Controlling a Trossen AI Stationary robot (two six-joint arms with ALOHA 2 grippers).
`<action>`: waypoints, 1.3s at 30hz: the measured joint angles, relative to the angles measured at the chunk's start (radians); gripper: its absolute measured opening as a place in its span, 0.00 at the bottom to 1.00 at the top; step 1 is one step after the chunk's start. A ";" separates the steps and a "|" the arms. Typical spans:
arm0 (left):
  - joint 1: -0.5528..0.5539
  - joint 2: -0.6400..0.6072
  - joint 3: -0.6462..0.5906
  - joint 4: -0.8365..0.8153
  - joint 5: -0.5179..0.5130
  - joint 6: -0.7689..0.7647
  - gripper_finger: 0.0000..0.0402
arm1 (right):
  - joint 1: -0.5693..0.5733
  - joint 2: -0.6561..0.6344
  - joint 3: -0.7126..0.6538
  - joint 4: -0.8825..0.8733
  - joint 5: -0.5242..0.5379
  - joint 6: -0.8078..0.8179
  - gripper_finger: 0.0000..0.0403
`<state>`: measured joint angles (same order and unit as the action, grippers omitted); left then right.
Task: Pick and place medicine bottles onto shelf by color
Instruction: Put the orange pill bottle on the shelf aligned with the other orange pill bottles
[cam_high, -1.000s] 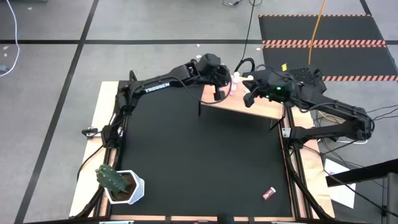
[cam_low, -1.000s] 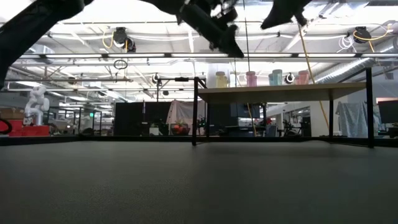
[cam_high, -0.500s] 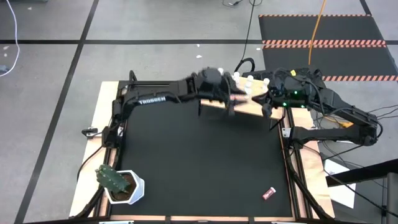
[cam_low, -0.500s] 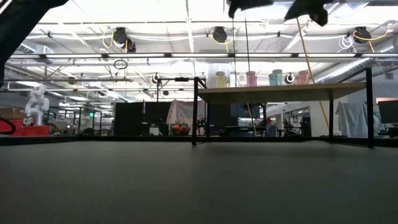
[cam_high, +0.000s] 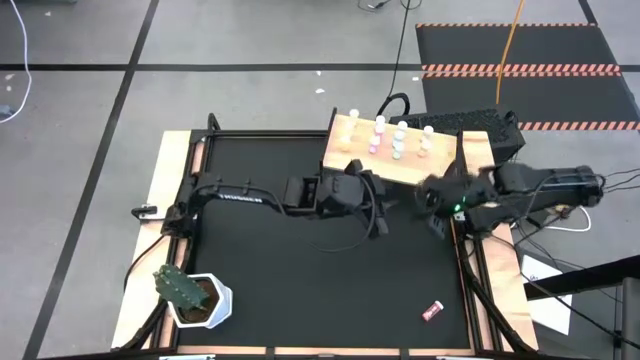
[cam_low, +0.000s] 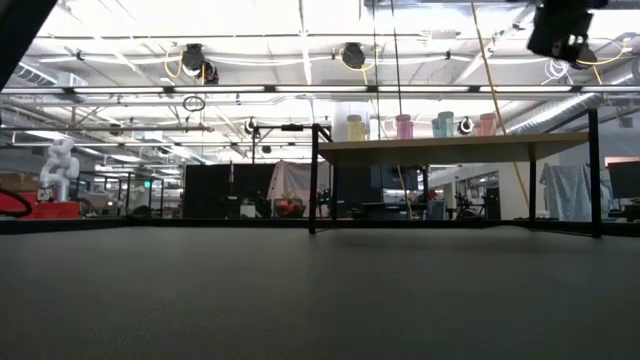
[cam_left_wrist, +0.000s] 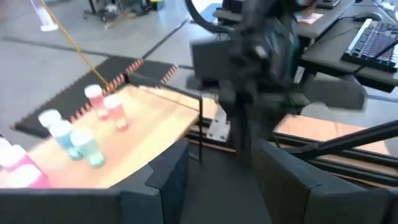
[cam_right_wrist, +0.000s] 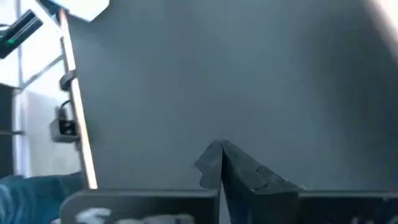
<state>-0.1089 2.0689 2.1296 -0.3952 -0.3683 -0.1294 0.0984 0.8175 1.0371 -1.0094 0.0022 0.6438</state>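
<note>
The wooden shelf (cam_high: 400, 163) stands at the table's far right on thin black legs (cam_low: 313, 180). Several white-capped bottles stand on it in colour groups: yellow (cam_low: 355, 127), pink (cam_low: 404, 126), teal (cam_low: 443, 124) and red (cam_low: 487, 124). The left wrist view shows the red ones (cam_left_wrist: 104, 104) and the teal ones (cam_left_wrist: 79, 140). One red bottle (cam_high: 432, 311) lies on its side on the tabletop near the right near corner. My left gripper (cam_high: 378, 215) hovers open and empty over the table, just nearer than the shelf. My right gripper (cam_high: 428, 196) is shut and empty by the shelf's right near corner.
A green cactus in a white pot (cam_high: 190, 294) stands at the table's left near corner. The wooden frame (cam_high: 467, 270) borders the black tabletop. The right arm (cam_left_wrist: 267, 56) is close in front of my left gripper. The middle of the table is bare black surface.
Both arms have drawn back from above the shelf toward the table's near side. The left gripper came straight out from the shelf over the tabletop. The right gripper pulled back to the shelf's right near corner. The bottles on the shelf stand uncovered and unmoved.
</note>
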 joint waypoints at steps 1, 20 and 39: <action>-0.005 0.000 0.000 -0.010 0.000 -0.024 0.43 | 0.045 -0.002 -0.036 0.041 0.012 0.038 0.00; 0.045 0.000 0.000 -0.056 0.000 -0.258 0.43 | 0.682 0.091 -0.369 0.330 0.031 0.939 0.00; 0.037 0.000 0.000 -0.341 0.161 -0.132 0.43 | 0.921 0.336 -0.365 0.659 -0.044 1.395 0.01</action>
<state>-0.0723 2.0689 2.1296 -0.7361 -0.2077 -0.2615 1.0194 1.1540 0.6716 -0.3508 -0.0413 2.0391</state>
